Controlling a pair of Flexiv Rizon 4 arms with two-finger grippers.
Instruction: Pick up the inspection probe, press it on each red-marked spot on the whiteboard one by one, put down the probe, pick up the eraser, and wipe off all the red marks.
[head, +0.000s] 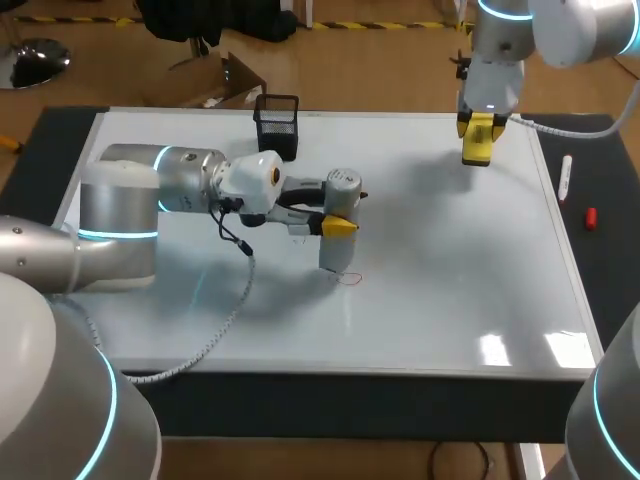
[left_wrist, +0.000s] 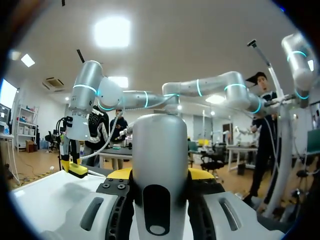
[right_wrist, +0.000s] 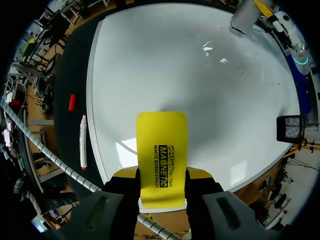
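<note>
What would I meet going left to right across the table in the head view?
Mesh basket, probe in the left gripper, eraser in the right gripper, marker, red cap.

Left claw (head: 336, 222) holds the probe (head: 334, 255) upright on the whiteboard (head: 450, 290); right claw (head: 480, 125) holds the eraser (head: 477, 148).

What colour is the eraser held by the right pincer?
The eraser is yellow with black print; the right wrist view shows it best.

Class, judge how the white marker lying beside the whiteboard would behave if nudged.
The marker looks slim and round, so it would probably roll sideways. It lies flat on the dark table, so tipping seems unlikely. Likely light, being small.
</note>
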